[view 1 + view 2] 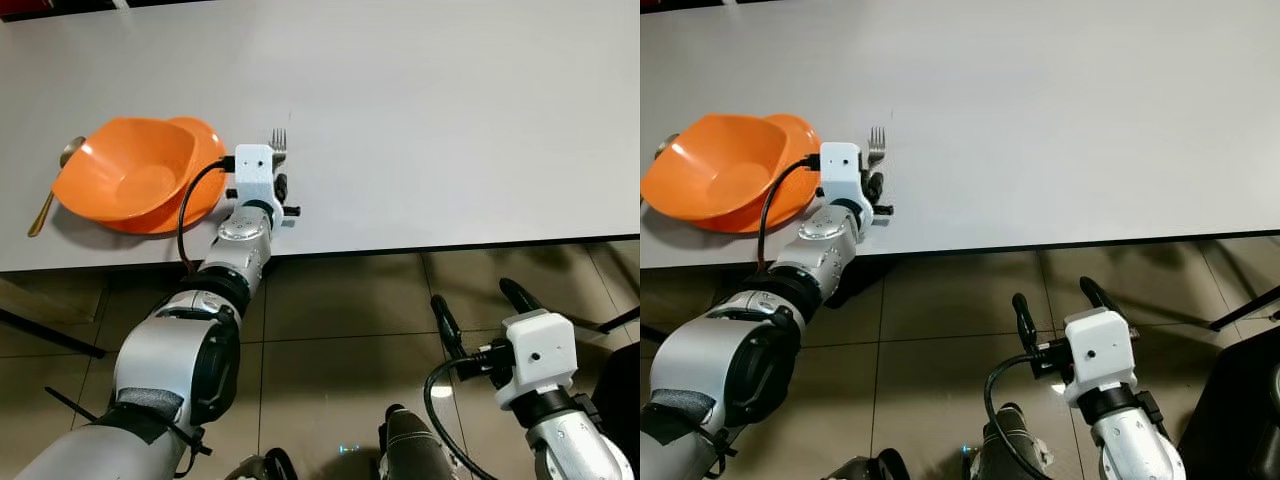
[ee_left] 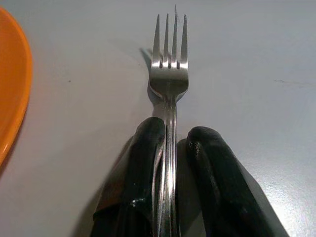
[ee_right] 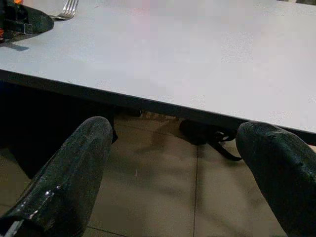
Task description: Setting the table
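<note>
A silver fork [image 2: 169, 74] lies flat on the grey table [image 1: 450, 120], tines pointing away from me, just right of the orange plate [image 1: 207, 188]. My left gripper [image 2: 173, 131] rests low on the table and is still open around the fork's handle, with a black finger [image 2: 143, 163] on each side. An orange bowl [image 1: 135, 170] sits tilted on the plate, and a gold spoon [image 1: 52, 193] lies to its left, partly hidden under the bowl's rim. My right gripper [image 1: 472, 292] hangs open below the table's front edge, holding nothing.
The table's dark front edge [image 1: 450, 247] runs across in front of me, with brown floor tiles [image 1: 340, 330] below it. A wide bare stretch of tabletop lies to the right of the fork. Dark table legs [image 1: 45, 335] stand on the floor at the left.
</note>
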